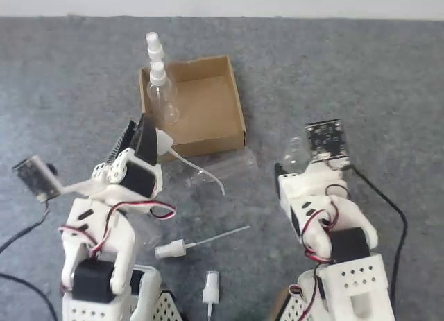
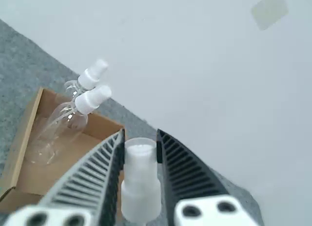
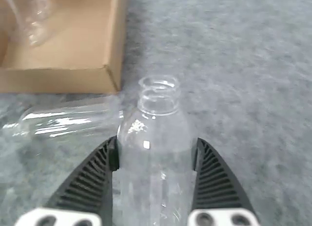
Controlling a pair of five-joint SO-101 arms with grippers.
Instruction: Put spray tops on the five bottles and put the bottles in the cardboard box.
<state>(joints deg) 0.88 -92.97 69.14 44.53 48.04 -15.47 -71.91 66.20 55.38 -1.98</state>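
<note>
My left gripper [image 2: 140, 136] is shut on a white spray top [image 2: 141, 179], held just in front of the cardboard box [image 1: 208, 102]; its thin dip tube [image 1: 201, 174] trails down toward the table. Two clear bottles [image 1: 161, 92] with spray tops on stand in the box's left side, also seen as bottles [image 2: 73, 113] from the left wrist. My right gripper [image 3: 156, 144] is shut on a clear bottle [image 3: 155, 157] with a bare open neck, to the right of the box. Another capless bottle [image 1: 222, 168] lies on its side before the box.
Two loose spray tops lie on the grey carpet between the arms: one [image 1: 173, 249] with its tube pointing right, one [image 1: 210, 288] near the front edge. The right half of the box floor [image 1: 211, 106] is bare. Cables run beside both arm bases.
</note>
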